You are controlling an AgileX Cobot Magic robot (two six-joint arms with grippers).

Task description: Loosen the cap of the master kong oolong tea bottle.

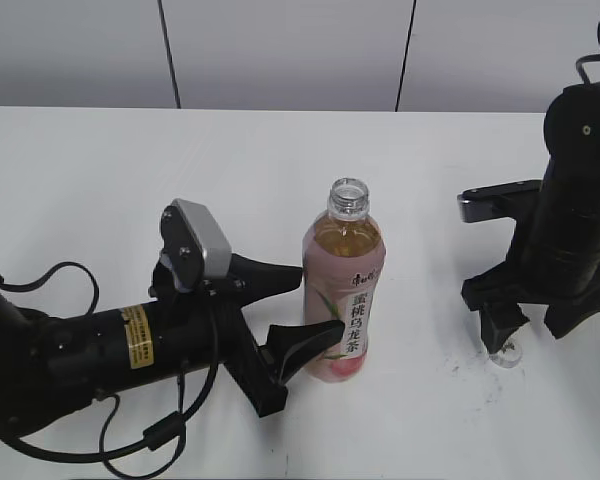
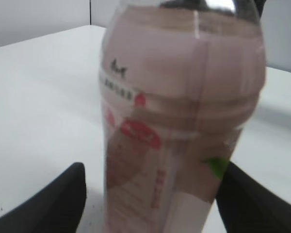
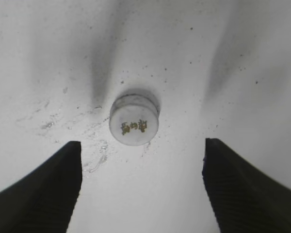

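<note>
Already uncapped, your oolong tea bottle (image 1: 344, 290) stands mid-table, left gripper (image 1: 302, 308) flanking it wide; right gripper (image 3: 141, 187) gapes over the cap (image 3: 134, 125) lying far right. Nudge it and tea likely spills.

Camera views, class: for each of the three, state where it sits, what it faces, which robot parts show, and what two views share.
Exterior view: raised in front, slanting down at the table; both arms show, with the uncapped bottle between the left end effector fingers.
Left wrist view: on the left arm, facing the bottle side-on; both fingertips show.
Right wrist view: looks straight down at the cap lying on the table; open right end effector shows.
Shared: exterior and left wrist views both show the bottle.
</note>
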